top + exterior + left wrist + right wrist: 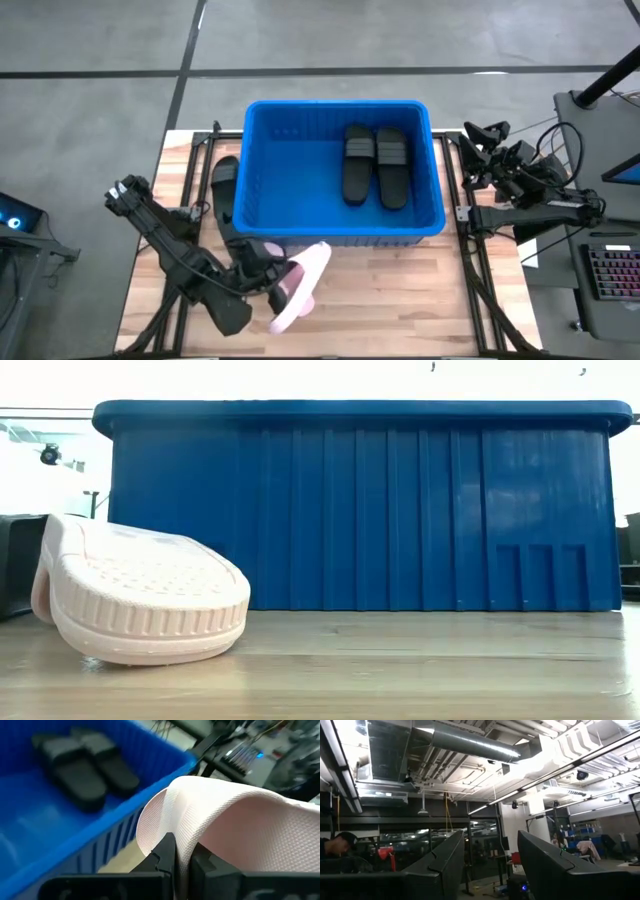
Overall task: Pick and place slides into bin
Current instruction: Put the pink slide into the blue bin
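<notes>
A pink slide [235, 820] is hanging pinched at its strap in the closed left hand [181, 857], its sole well above the counter [400, 670], just outside the bin's [300, 238] near wall; right hand [485, 865] is waiting half-open, empty.

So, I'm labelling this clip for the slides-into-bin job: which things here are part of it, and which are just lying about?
Part of the job:
- pink slide, pinched by the left gripper
- two black slides in the blue bin
- black slide left of the bin

Lying about:
- keyboard off the table's right side
- right gripper, parked, holding nothing
</notes>
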Robot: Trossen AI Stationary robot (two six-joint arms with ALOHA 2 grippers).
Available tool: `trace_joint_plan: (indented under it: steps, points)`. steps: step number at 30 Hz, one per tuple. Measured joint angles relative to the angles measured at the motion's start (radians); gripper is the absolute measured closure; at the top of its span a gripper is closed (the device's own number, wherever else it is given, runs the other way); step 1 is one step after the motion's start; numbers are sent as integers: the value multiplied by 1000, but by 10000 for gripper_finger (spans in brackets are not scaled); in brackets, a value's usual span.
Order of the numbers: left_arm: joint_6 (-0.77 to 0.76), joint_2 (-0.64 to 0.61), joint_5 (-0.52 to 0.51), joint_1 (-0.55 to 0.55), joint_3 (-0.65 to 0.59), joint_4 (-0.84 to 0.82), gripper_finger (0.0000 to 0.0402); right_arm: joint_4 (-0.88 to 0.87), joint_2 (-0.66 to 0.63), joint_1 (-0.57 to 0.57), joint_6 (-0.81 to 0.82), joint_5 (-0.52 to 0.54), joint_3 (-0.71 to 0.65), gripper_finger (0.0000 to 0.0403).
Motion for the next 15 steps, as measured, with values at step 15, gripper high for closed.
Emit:
trace_joint_plan:
  steps: [15]
  points:
    - [793,-95,38,175,0,438,402,1,0,0,14,0,-1,227]
